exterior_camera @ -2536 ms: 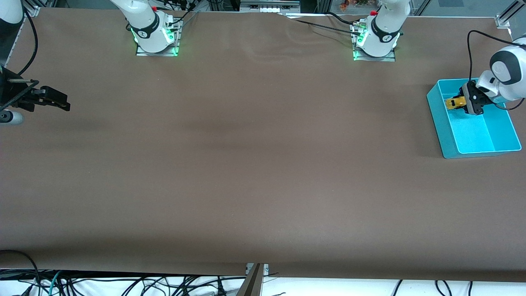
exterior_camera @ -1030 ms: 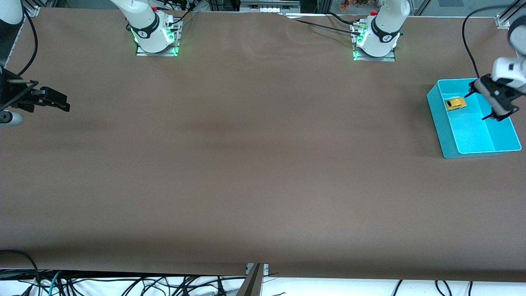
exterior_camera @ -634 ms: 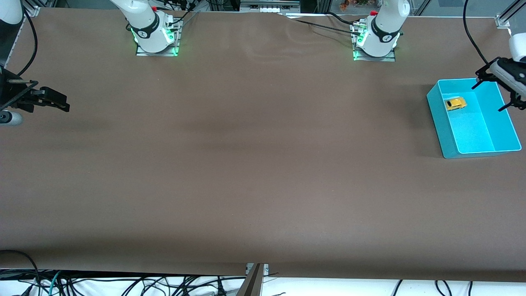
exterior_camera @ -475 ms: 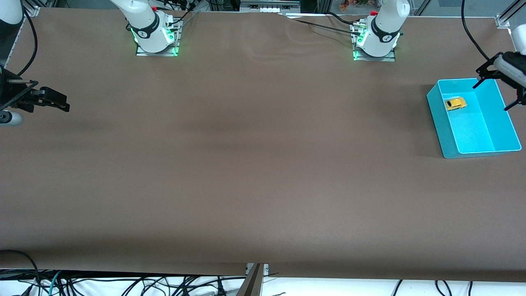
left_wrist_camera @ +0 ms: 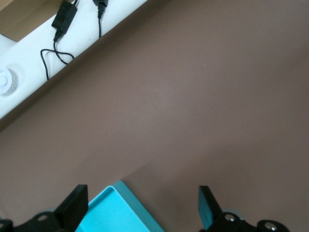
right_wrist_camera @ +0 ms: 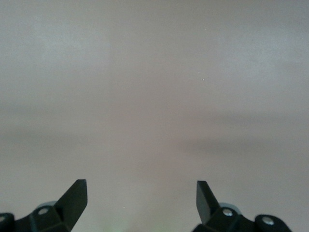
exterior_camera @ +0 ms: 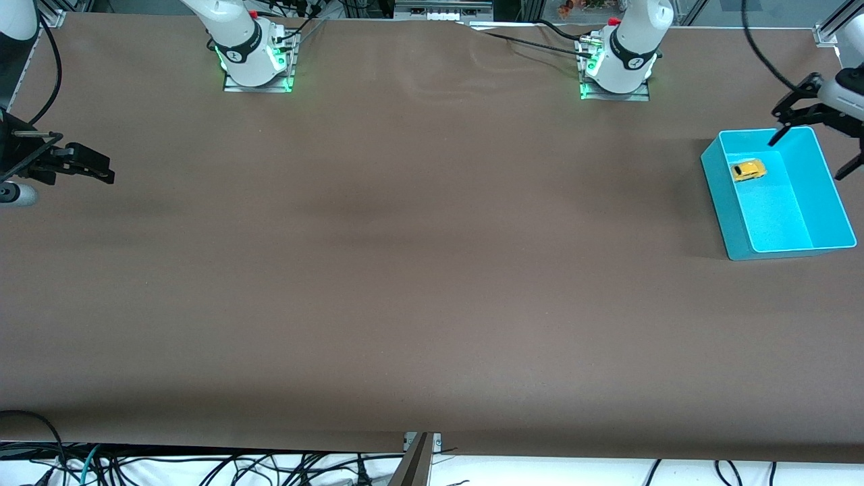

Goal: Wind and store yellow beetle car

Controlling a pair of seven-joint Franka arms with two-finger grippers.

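Observation:
The yellow beetle car (exterior_camera: pixel 748 169) lies inside the turquoise bin (exterior_camera: pixel 717 177), in the bin's end nearest the robots' bases. My left gripper (exterior_camera: pixel 804 160) hangs open in the air over that same end of the bin, above the car and apart from it, holding nothing. In the left wrist view, one bin corner (left_wrist_camera: pixel 115 213) shows between the spread fingers of the left gripper (left_wrist_camera: pixel 142 205); the car is out of that view. My right gripper (exterior_camera: pixel 108 172) waits open over the table's edge at the right arm's end. The right wrist view shows the right gripper (right_wrist_camera: pixel 141 195) with only bare table beneath.
The bin stands at the left arm's end of the brown table (exterior_camera: pixel 418 270). Both arm bases (exterior_camera: pixel 256 61) (exterior_camera: pixel 617 67) stand along the table's edge farthest from the front camera. Loose cables (exterior_camera: pixel 270 469) lie off the nearest edge. A black power adapter (left_wrist_camera: pixel 63 15) lies off the table.
The left gripper has let go of the car, risen out of the bin and drawn away toward the table's end. The car stays in the bin. The right arm has not moved.

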